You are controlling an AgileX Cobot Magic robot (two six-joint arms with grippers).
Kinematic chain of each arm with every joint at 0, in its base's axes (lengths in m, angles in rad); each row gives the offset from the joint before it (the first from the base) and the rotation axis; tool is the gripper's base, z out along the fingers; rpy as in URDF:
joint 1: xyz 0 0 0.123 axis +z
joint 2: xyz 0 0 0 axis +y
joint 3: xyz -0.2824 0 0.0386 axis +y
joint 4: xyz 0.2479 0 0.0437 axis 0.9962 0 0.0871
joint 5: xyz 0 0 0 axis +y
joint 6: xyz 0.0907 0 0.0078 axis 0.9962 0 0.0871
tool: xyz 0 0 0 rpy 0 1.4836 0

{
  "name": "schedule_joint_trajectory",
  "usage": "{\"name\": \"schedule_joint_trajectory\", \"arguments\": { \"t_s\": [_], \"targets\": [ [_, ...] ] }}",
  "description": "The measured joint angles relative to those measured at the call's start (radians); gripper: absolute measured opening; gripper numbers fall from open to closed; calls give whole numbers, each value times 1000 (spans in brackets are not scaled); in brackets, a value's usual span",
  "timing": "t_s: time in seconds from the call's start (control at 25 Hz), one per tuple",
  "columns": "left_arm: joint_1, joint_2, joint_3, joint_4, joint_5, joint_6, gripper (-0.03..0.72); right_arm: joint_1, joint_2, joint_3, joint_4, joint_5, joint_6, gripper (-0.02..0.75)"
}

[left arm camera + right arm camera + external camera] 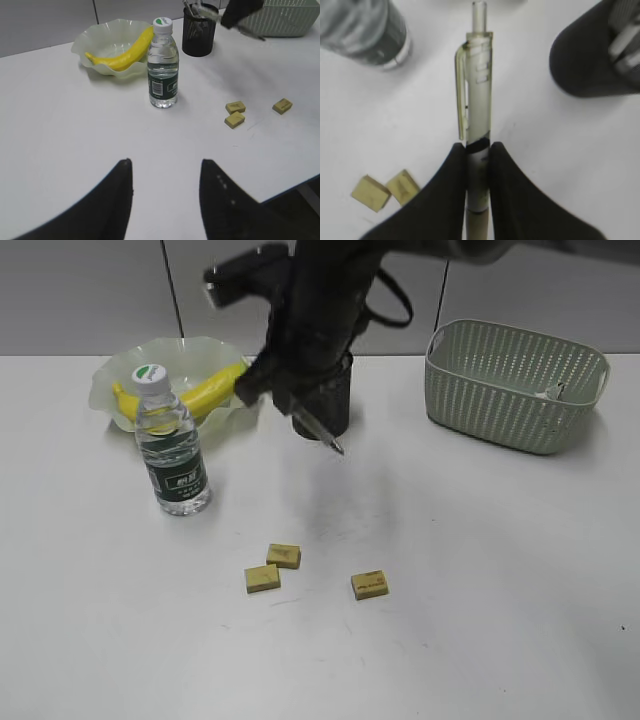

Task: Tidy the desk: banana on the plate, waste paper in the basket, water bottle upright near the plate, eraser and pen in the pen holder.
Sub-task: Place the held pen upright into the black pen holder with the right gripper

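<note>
My right jaws pinch the pen [476, 125] in the air beside the pen holder [330, 400] near the desk's [480, 570] far edge, left jaws spread and idle, so I judge I must lift it over the rim, then release.

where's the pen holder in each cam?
Exterior view: black metal mesh pen holder at top centre, mostly hidden behind the dark arm.
Left wrist view: pen holder at the top edge, right of centre, pens inside.
Right wrist view: pen holder in the upper right corner, blurred.
Shared landmark: clear plastic water bottle with dark green label, standing left of it.
</note>
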Motion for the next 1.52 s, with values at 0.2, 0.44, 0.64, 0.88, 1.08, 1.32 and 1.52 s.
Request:
{"name": "schedule_joint_trajectory", "arguments": {
  "t_s": [0.2,0.44,0.64,0.88,1.08,1.32,1.52],
  "targets": [
    [0,0,0,0,0,0,331,-1,-141,-5,-26,-145,0,110],
    [0,0,0,0,0,0,331,-41,-166,-6,-39,-391,67,110],
    [0,0,0,0,0,0,331,-105,-131,-6,-7,-574,145,110],
    [0,0,0,0,0,0,330,-125,-49,-4,23,-717,157,109],
    [0,0,0,0,0,0,330,-147,8,-4,33,-770,170,109],
    [0,0,0,0,0,0,330,-170,63,-4,36,-758,175,109],
    [0,0,0,0,0,0,330,-170,106,-2,32,-752,176,109]
  ]
}}
